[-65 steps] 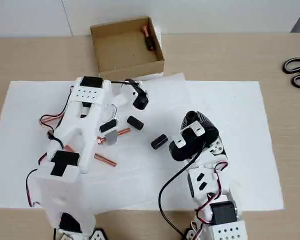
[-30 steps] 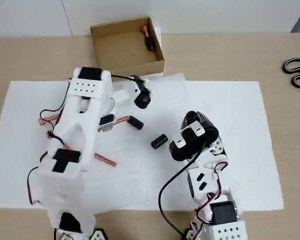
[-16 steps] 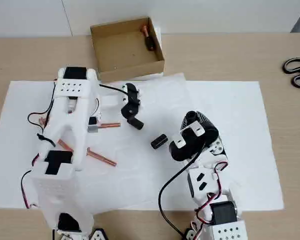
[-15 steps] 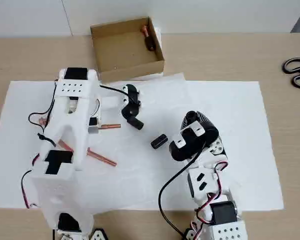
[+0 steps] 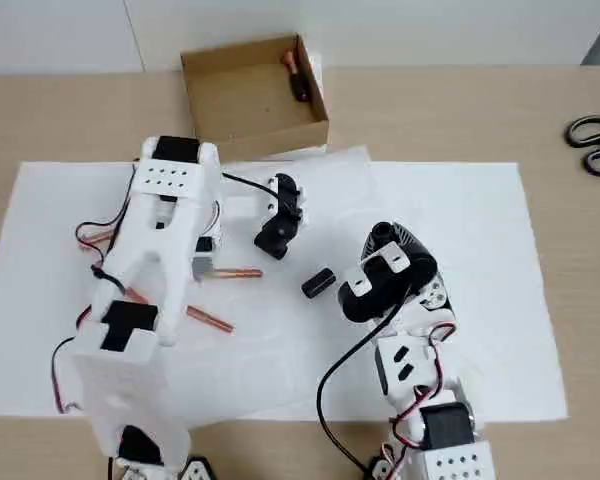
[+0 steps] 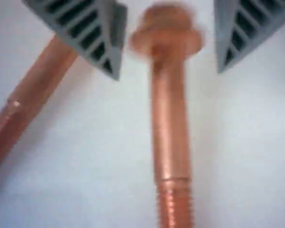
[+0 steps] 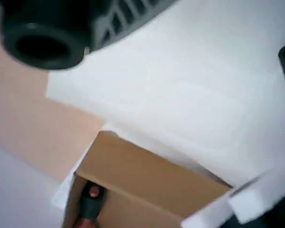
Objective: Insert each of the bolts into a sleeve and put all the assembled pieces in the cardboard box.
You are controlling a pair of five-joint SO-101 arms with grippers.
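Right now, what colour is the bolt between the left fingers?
Copper bolt; left wrist view shows it best.

1. The head of a bolt (image 6: pixel 168 128) is set between the fingers of the left gripper (image 6: pixel 167 66), its shank laid away from them on the paper sheet (image 5: pixel 460 250).
2. A second bolt (image 6: pixel 28 109) is laid just beside one finger, outside it.
3. A sleeve (image 5: pixel 319 283) is placed beyond the first bolt's tip, apart from it.
4. The cardboard box (image 5: pixel 265 135) is set well beyond the gripper, with an assembled piece (image 5: pixel 296 75) inside.

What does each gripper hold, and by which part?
Left gripper: nothing; open jaws flank the bolt at its head. Right gripper: a black sleeve, gripped by its side.
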